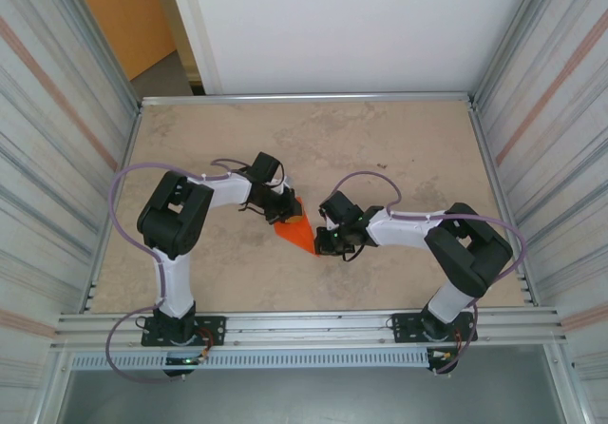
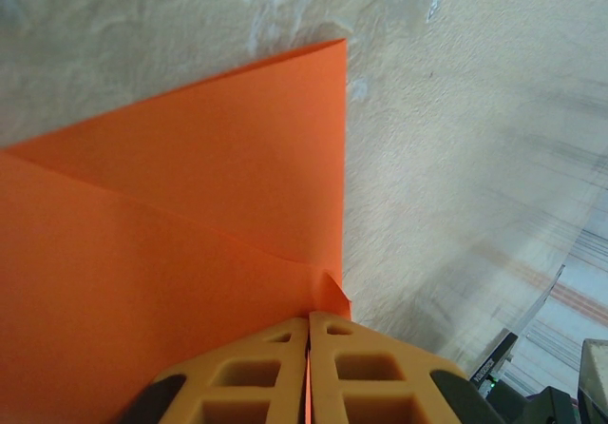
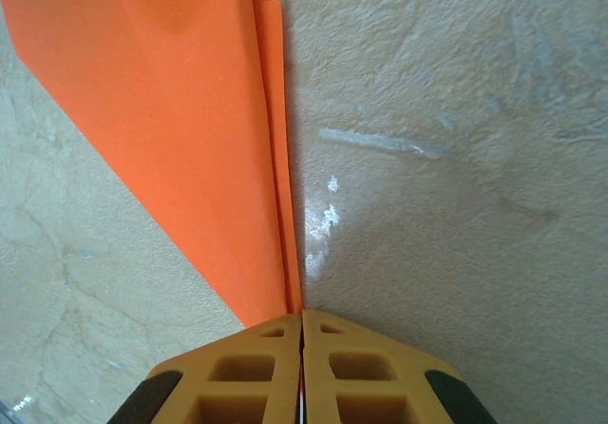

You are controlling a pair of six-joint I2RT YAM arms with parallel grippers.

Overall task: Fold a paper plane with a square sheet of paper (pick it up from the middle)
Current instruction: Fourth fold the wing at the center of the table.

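Paper plane (image 2: 190, 205) is held down twice: its corner is pressed down by the left gripper (image 2: 309, 319), its creased edge by the right gripper (image 3: 302, 316), paper stretched ahead of both jaws.

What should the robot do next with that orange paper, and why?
Probably press the crease of the folded orange paper flat on the table. The left gripper and right gripper are both shut and pressing on it from above, so the left can keep it still while the right sharpens the crease.

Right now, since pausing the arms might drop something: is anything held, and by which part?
Nothing is gripped: the orange paper lies on the table, the left gripper presses on it near its wide end, the right gripper presses on its narrow tip.
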